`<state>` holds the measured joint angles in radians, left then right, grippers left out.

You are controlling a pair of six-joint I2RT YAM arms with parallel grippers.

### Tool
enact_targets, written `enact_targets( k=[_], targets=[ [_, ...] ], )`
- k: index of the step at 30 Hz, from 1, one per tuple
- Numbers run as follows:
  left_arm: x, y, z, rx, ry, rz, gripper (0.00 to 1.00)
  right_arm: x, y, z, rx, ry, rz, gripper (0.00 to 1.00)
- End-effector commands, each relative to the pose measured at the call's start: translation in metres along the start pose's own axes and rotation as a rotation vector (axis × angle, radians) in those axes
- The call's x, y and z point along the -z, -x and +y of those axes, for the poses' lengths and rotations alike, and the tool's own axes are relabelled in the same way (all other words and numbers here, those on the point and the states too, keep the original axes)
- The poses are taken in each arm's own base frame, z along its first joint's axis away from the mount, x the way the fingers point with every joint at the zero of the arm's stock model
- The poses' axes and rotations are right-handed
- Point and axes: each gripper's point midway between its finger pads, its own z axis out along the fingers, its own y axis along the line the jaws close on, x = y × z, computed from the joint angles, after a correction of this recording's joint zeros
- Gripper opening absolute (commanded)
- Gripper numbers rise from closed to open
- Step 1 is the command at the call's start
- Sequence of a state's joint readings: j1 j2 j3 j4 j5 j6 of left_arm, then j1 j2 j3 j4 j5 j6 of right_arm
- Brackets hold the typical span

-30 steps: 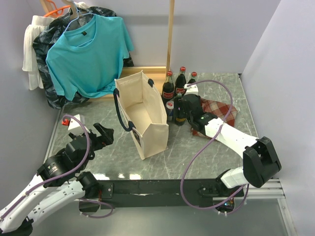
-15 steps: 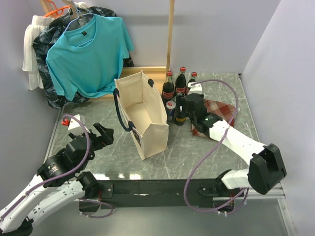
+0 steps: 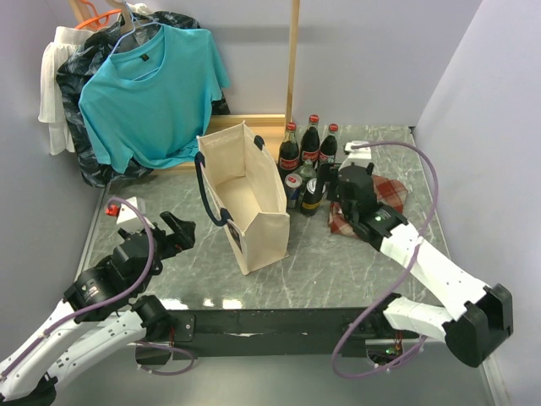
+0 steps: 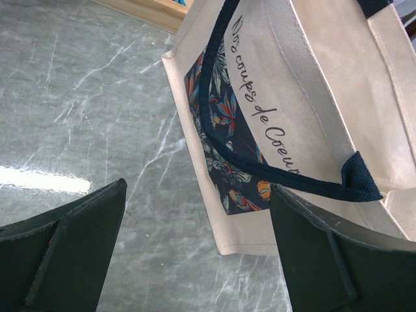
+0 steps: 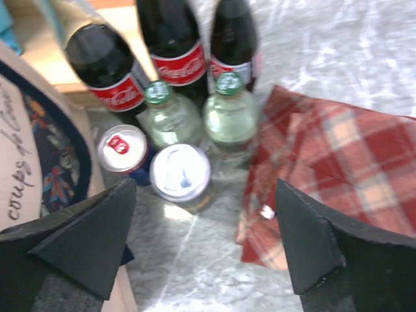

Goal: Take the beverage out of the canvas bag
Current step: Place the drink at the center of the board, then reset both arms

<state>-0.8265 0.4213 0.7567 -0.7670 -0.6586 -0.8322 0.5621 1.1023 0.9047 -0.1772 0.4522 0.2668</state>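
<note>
Grey marble table (image 3: pixel 338 262), right of bag (image 3: pixel 245 199): drinks (image 3: pixel 308 169) grouped. Right gripper (image 5: pixel 205 247) spread wide, empty, above them; left gripper (image 4: pixel 198 253) spread, idle. Probably set-down finished; next, lift away carefully.

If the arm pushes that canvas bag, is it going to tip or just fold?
Likely tips: the bag stands tall on a narrow base, and no contents show from above. Its fabric walls would probably buckle under a push. The handles droop, so it may swing if lifted by them.
</note>
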Motion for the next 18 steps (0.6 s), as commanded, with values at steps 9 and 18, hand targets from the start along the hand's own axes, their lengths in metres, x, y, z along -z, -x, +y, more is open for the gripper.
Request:
enact_targets(
  k=[9,18],
  targets=[
    [0.007,0.012,-0.008,0.05,-0.048,-0.03,0.96,0.031,-0.018,-0.057,0.003,-0.188,-0.028,0.99],
    [0.019,0.022,-0.006,0.103,-0.09,-0.069,0.96,0.05,-0.003,-0.071,-0.085,-0.233,-0.087,1.0]
  ],
)
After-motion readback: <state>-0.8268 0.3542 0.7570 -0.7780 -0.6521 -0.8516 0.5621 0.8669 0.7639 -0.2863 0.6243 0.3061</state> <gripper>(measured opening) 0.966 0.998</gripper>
